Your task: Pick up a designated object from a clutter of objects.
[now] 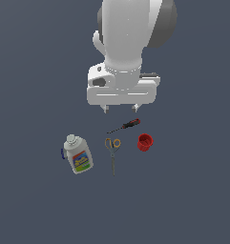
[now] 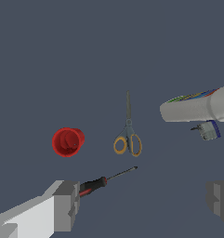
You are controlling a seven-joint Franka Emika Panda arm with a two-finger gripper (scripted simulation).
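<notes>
The cup (image 1: 145, 142) is sitting right of centre in the exterior view, small, plain red, with a round rim and its dark red inside showing. In the wrist view the cup (image 2: 68, 142) is showing its open mouth toward the camera, so its axis is running roughly toward the lens; its sides are barely showing.

The scissors (image 1: 112, 148) are lying just to its left, the bottle (image 1: 78, 155) farther left, the screwdriver (image 1: 126, 126) above, slanting. None of them is touching the cup.

The gripper (image 1: 120, 109) is hanging above the clutter, fingers (image 2: 67, 204) spread wide, holding nothing.
</notes>
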